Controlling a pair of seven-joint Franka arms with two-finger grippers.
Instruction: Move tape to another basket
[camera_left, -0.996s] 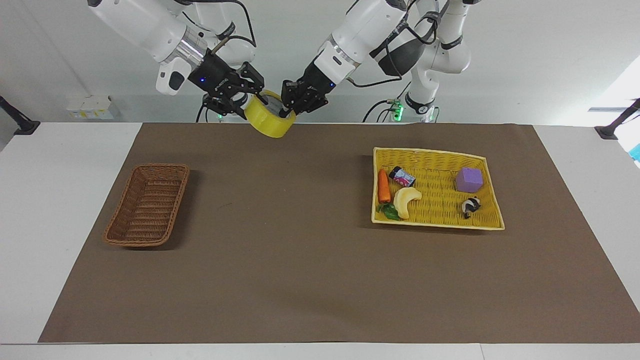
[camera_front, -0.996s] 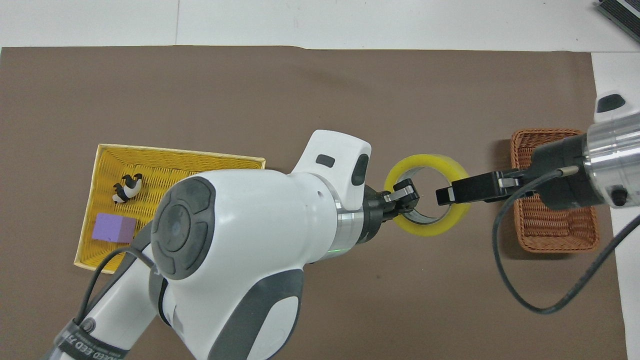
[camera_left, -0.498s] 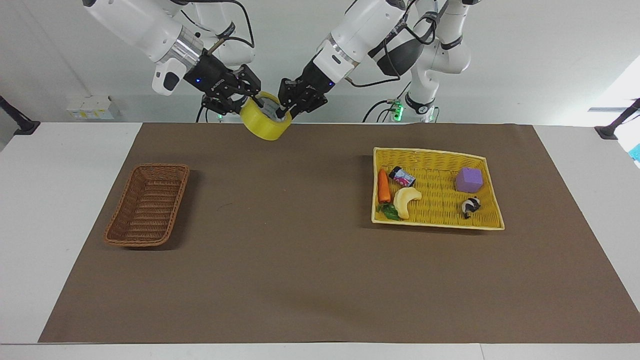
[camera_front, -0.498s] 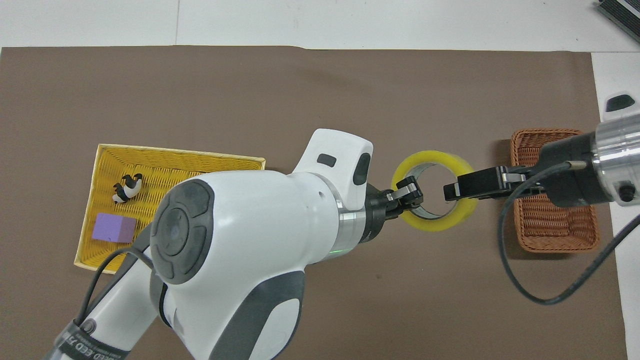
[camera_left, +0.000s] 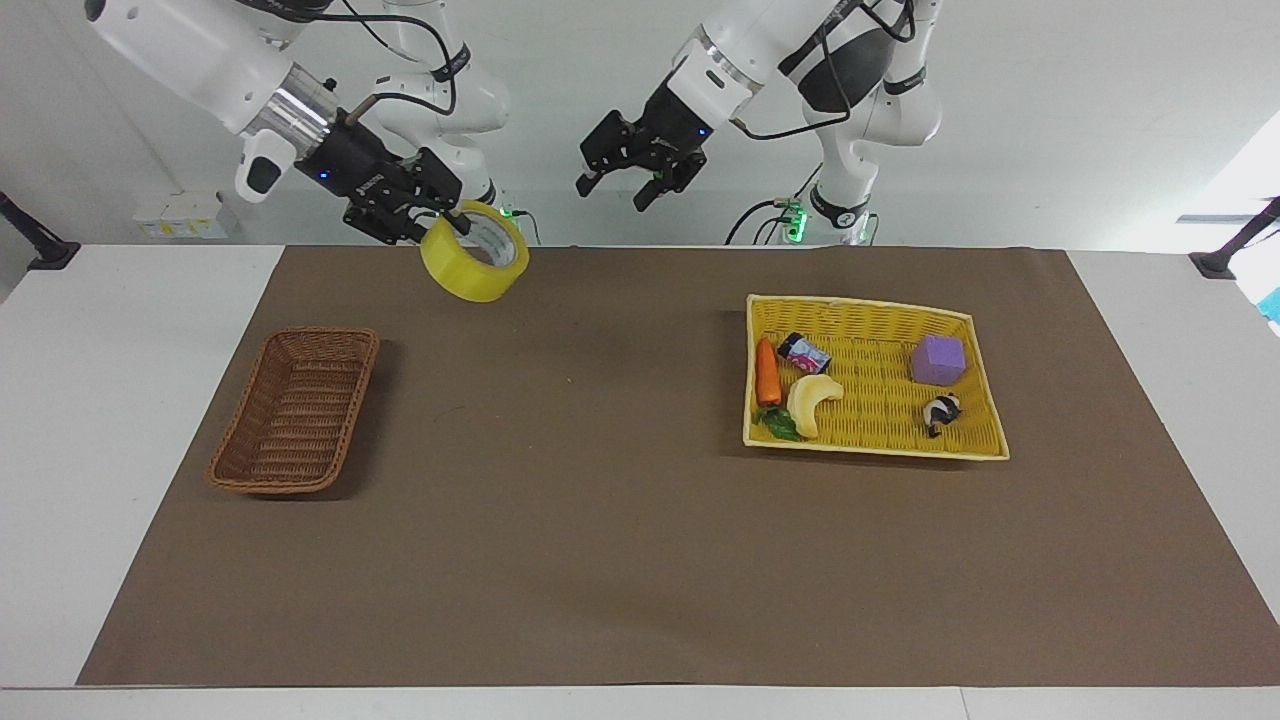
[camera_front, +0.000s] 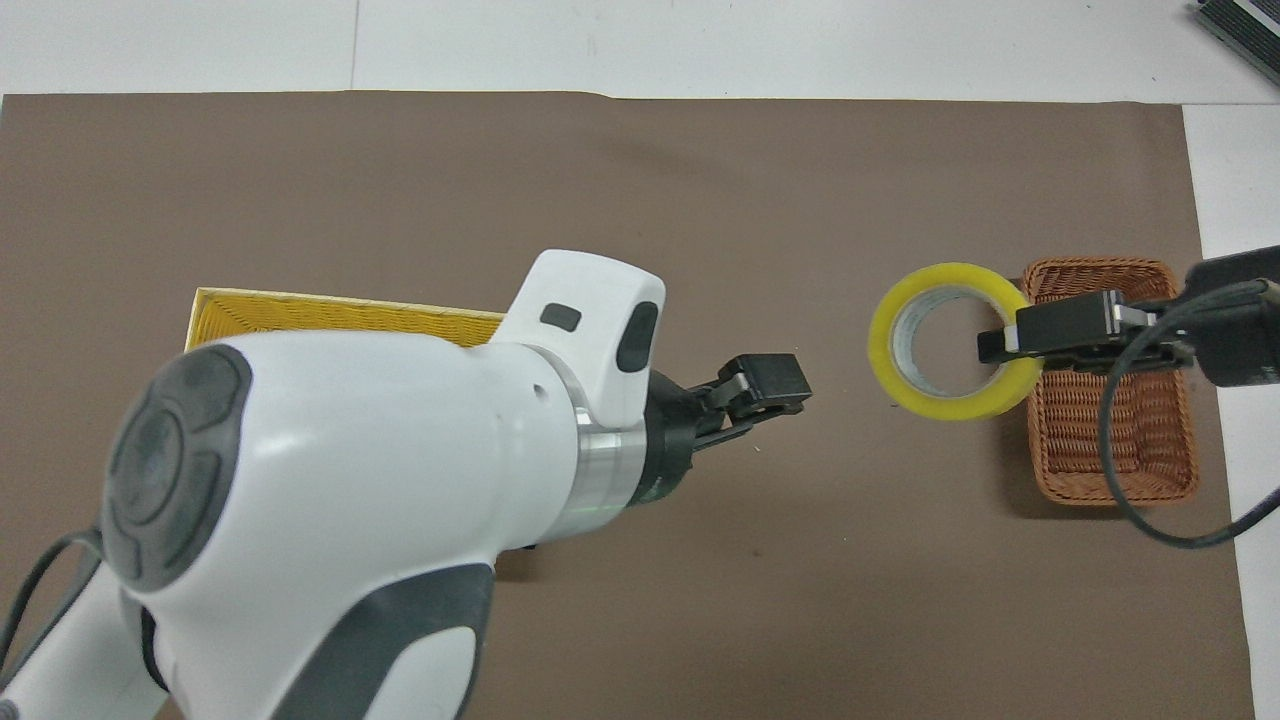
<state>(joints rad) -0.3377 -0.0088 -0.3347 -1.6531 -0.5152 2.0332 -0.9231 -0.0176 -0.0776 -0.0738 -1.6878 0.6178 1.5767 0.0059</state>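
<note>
I count one tape (camera_left: 475, 251), clamped by its wall in my right pincer (camera_left: 449, 219), in the air. One brown basket (camera_left: 296, 411) lies empty below that pincer. My left pincer (camera_left: 622, 184) hangs with fingers spread, holding nothing. One yellow tray (camera_left: 975, 392); overhead my left arm hides most of it.

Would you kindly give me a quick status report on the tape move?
Right gripper shut on the tape, up in the air beside the basket. Left gripper open, empty, over the mat. Basket empty, nothing in the way.
</note>
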